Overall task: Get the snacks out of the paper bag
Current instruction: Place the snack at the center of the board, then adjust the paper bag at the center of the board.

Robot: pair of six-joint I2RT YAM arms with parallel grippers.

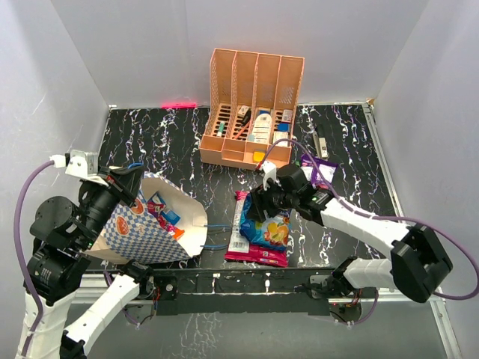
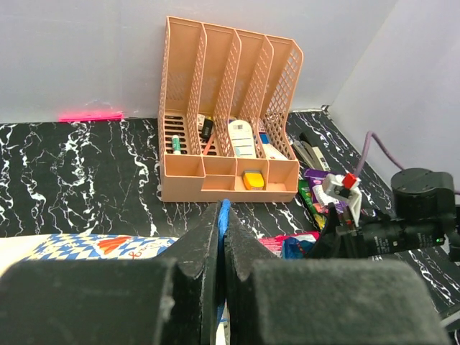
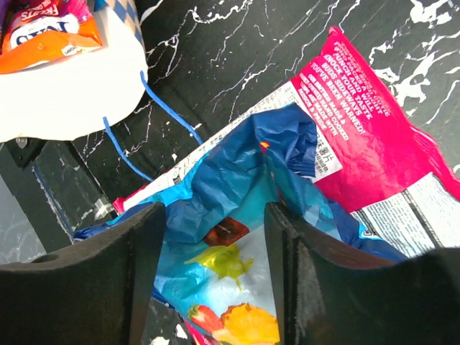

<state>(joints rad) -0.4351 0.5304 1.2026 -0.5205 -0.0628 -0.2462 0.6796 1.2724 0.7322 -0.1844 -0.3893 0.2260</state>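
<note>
my right claw gapes astride the crinkly glossy blue packet, likely light and slippery: pinch its ridge. left claw clamps the checked paper bag.

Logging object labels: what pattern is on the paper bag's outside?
Blue-and-white checks with an orange round logo; the paper bag shows best in the top external view.

left end effector pinched closed, wrist raised; right end effector fingers spread, angled downward
</note>
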